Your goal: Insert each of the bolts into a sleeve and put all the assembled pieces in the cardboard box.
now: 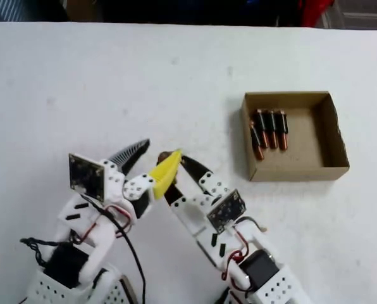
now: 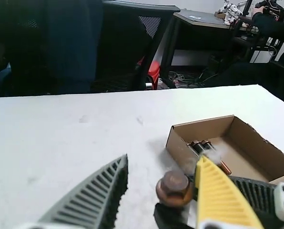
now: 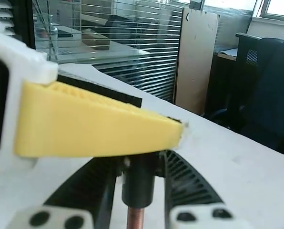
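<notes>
Bolt [image 2: 173, 187] of copper sits in a black sleeve [image 3: 138, 188], pinched tight in the ribbed black right claw [image 3: 139, 164] above the white bench [image 1: 112, 82]. Left claw [image 1: 161, 149], yellow and grey, gapes wide around its round head, holding nothing. Four pieces [image 1: 269, 134] lie in the cardboard box [image 1: 296, 172].

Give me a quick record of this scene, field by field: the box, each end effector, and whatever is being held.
box: cardboard box, open, on the table
in box: four assembled pieces, side by side
right end effector: shut on a black sleeve with a copper bolt in it
left end effector: open, its yellow finger beside the bolt's head
left to do: held piece not yet in the box
</notes>
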`<action>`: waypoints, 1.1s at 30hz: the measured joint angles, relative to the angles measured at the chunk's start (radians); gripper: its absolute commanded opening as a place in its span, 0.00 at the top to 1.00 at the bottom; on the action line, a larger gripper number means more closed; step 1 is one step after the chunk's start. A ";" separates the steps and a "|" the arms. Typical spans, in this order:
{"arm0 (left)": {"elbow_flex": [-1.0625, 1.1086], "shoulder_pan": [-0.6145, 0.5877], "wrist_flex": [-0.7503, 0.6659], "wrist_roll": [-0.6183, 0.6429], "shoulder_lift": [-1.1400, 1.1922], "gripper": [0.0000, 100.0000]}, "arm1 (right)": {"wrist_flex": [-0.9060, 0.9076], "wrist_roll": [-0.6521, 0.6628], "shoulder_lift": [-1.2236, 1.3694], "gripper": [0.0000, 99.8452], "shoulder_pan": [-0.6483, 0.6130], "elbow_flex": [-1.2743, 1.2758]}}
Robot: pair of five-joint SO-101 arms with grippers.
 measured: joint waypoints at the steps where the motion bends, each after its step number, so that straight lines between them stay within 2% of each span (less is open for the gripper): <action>1: -0.014 0.002 0.000 0.000 0.000 0.76 | 0.000 0.000 0.000 0.97 0.000 0.000; 8: -0.115 -0.035 0.000 0.000 0.000 0.77 | 0.000 0.000 0.000 0.97 0.000 0.000; 10: -0.144 -0.086 0.000 0.000 -0.002 0.82 | 0.000 0.000 0.000 0.97 0.000 0.000; 13: -0.164 -0.180 0.000 0.000 -0.008 0.97 | 0.000 0.000 0.000 0.97 0.000 0.000; 14: -0.166 -0.213 0.000 -0.006 -0.008 0.99 | 0.000 0.000 0.000 0.97 0.000 0.000; 17: -0.166 -0.290 0.000 -0.080 -0.009 0.94 | 0.000 0.000 0.000 0.97 0.000 0.000; 20: -0.166 -0.342 0.000 -0.138 -0.009 0.98 | 0.000 0.000 0.000 0.97 0.000 0.000; 24: -0.100 -0.364 0.037 -0.226 -0.014 0.98 | 0.000 0.000 0.000 0.97 0.000 0.000; 33: 0.040 -0.423 0.084 -0.250 0.000 0.98 | 0.000 0.000 0.000 0.97 0.000 0.000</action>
